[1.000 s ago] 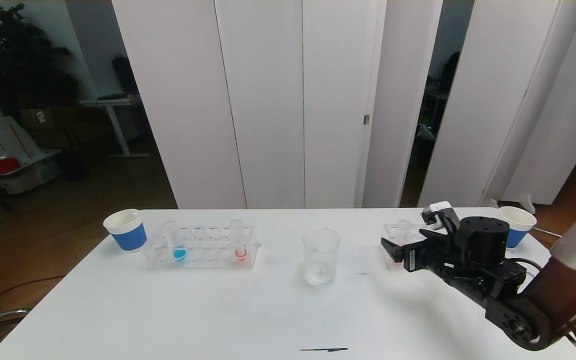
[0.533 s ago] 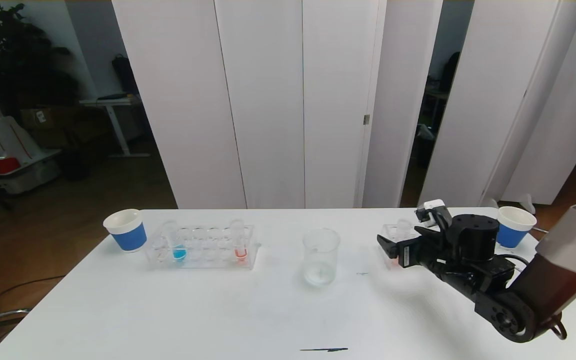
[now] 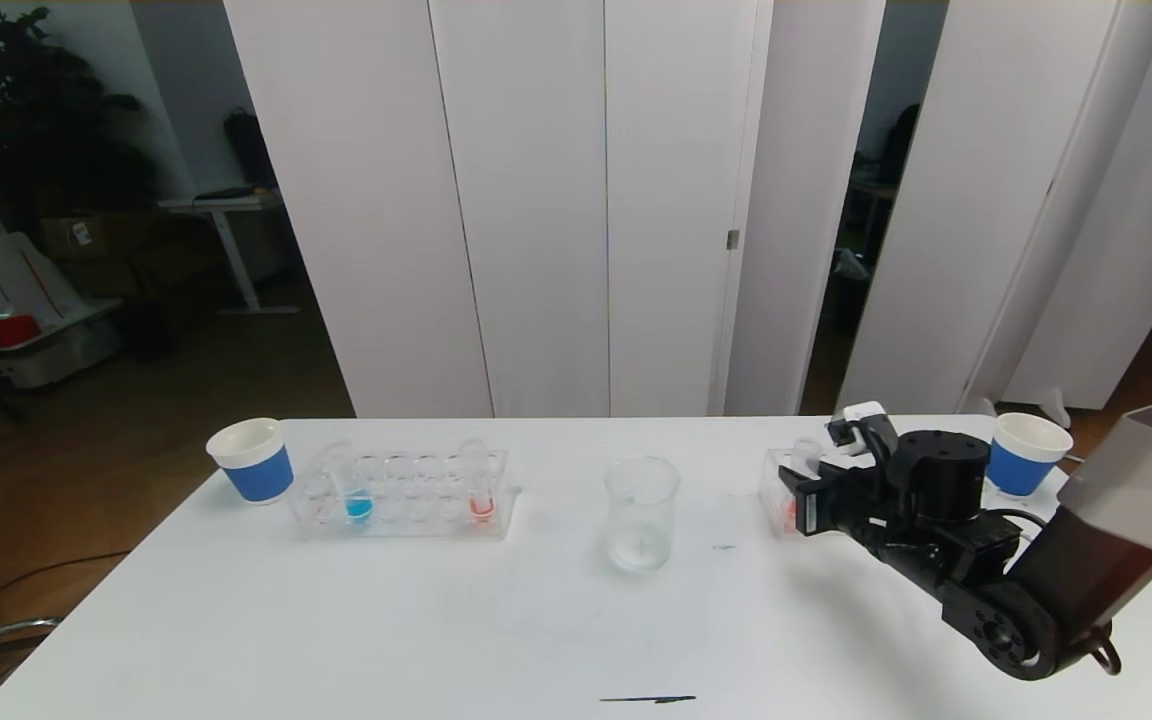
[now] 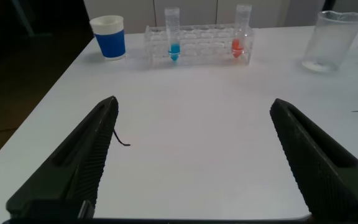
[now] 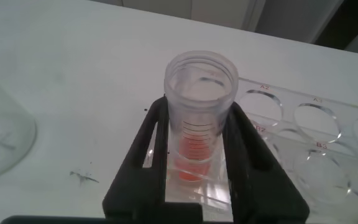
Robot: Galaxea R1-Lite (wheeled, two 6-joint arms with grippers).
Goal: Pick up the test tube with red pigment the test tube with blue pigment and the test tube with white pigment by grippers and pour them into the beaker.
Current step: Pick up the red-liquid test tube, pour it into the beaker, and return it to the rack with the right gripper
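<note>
Orange-red at the bottom of the red tube [image 5: 201, 93]; found that tube pinched between the pressed-in pads of the right pincer [image 5: 197, 155], upright, with its foot seated in the small clear rack [image 5: 319, 118] right under the pincer. Saw no lift yet. Placed the beaker [image 3: 642, 510] well apart from the right pincer [image 3: 796, 500], off to its left across bare table [image 3: 536, 620], and judged it close to empty, with no colour in it.

Found the blue tube [image 3: 346, 480] much farther the same way, beyond the beaker, standing in the long rack [image 3: 406, 495] together with a second red-filled tube [image 3: 477, 480]. Could not find the white tube anywhere near either pincer or in any view. Noted the left pincer [image 4: 194, 155] idle, low over the table's near edge, spread wide and holding nothing, the long rack well ahead of it.

Judged the task barely begun: first tube gripped only, nothing poured. Left to do: draw the red tube up out of the rack, carry it to the beaker, tip it, then the same for blue and white
</note>
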